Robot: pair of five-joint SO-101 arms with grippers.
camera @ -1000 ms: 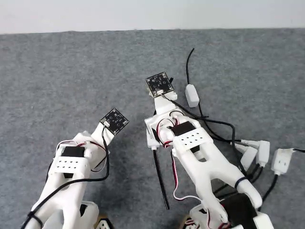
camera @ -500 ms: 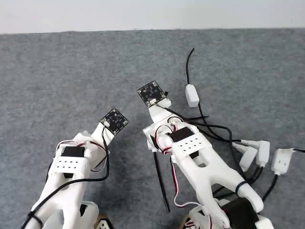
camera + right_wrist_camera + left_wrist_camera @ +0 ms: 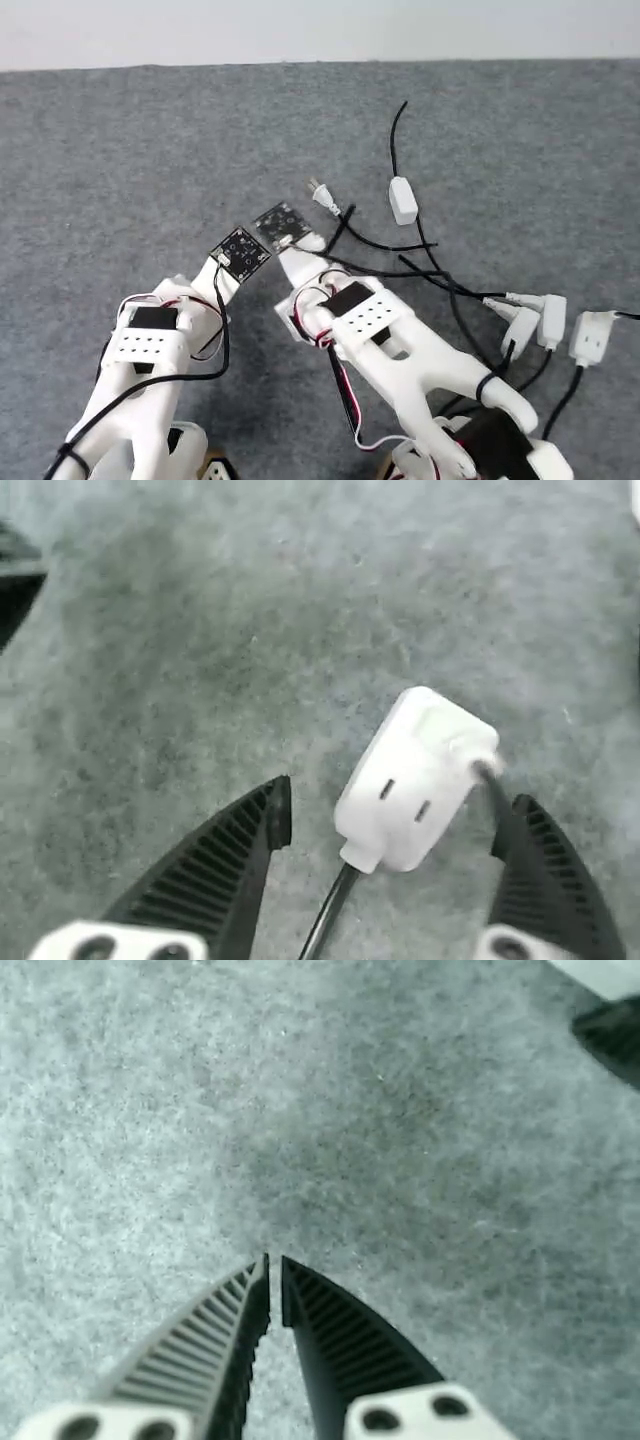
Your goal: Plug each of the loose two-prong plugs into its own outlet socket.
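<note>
Right wrist view: right fingers (image 3: pixel 240 850) spread, white socket (image 3: pixel 415 780) between. Left wrist view: left fingers (image 3: pixel 235 1320) pressed together above carpet (image 3: pixel 400 1110).

Looks like a robotics lab bench: grey felt mat (image 3: pixel 100 140) as tabletop, plain white wall (image 3: pixel 300 30) behind, white printed arm (image 3: pixel 420 350) carrying a bare circuit board (image 3: pixel 282 224).

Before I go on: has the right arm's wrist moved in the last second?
Yes. In the high view the right arm's wrist swung left, away from the white block on the cord, which stayed put, toward the left arm's wrist.
</note>
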